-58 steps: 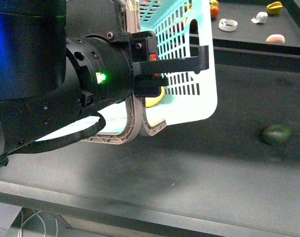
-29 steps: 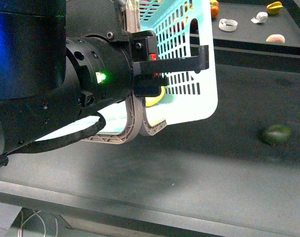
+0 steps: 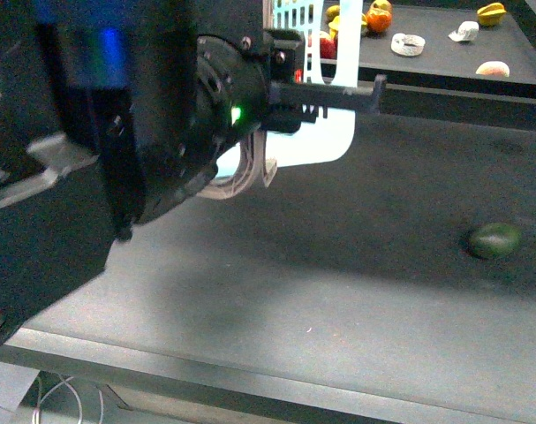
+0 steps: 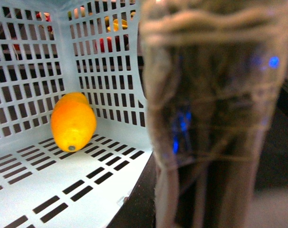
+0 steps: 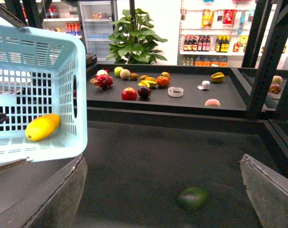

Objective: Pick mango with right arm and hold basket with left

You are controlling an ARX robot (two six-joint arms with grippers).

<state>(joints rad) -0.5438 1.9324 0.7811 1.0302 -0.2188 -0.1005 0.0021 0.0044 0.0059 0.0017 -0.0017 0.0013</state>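
Dark tabletop: one basket handle-gripped by left hand, one mango inside; right hand open, empty.

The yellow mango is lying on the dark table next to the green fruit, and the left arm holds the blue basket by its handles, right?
Not quite. The mango is lying inside the basket, on its slotted floor, as the right wrist view shows. Only the green fruit lies on the dark table. The rest holds: the left gripper is at the basket's handles.
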